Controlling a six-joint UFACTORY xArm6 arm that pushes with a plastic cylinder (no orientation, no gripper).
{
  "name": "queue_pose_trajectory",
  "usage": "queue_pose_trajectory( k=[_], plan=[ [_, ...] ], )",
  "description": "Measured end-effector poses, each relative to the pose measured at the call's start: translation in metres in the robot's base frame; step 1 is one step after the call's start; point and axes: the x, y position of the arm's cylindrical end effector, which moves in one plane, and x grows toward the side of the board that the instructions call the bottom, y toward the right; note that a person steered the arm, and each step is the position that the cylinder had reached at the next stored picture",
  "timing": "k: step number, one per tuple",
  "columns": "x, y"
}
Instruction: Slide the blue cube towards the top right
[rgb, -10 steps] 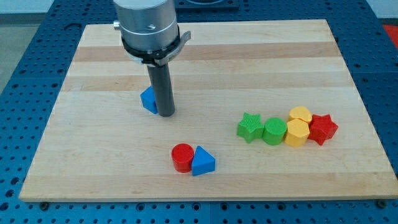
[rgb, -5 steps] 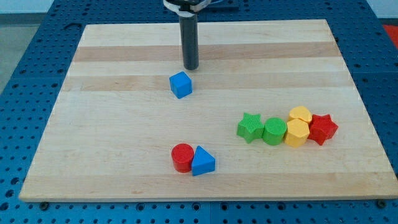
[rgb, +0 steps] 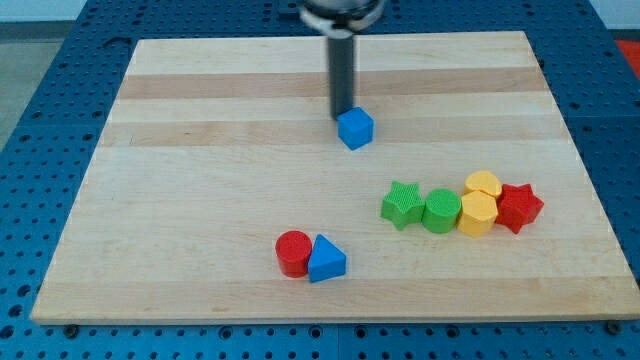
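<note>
My tip (rgb: 343, 111) rests against the upper-left edge of the blue cube (rgb: 355, 129) on the wooden counter (rgb: 200, 200); the rod carries no tool. The green star (rgb: 402, 204) lies below-right of the cube.

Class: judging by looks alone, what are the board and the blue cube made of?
The board: pale wood, matte, showing grain and joined planks. The blue cube: probably moulded or printed plastic, uniform colour, soft sheen. My tip touches its upper-left edge.
</note>
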Motion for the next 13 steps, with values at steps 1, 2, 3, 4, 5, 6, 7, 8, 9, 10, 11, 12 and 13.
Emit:
queue_pose_trajectory(
  k=[1, 2, 3, 4, 5, 6, 7, 8, 9, 10, 11, 12, 13],
  plan=[
    [0.010, -0.017],
    [0.046, -0.040],
    [0.066, -0.039],
    [0.070, -0.014],
    [0.067, 0.050],
    [0.053, 0.092],
    [0.027, 0.094],
    [-0.005, 0.107],
    [-0.024, 0.116],
    [-0.019, 0.119],
    [-0.010, 0.135],
    [-0.010, 0.151],
    [-0.030, 0.171]
  ],
)
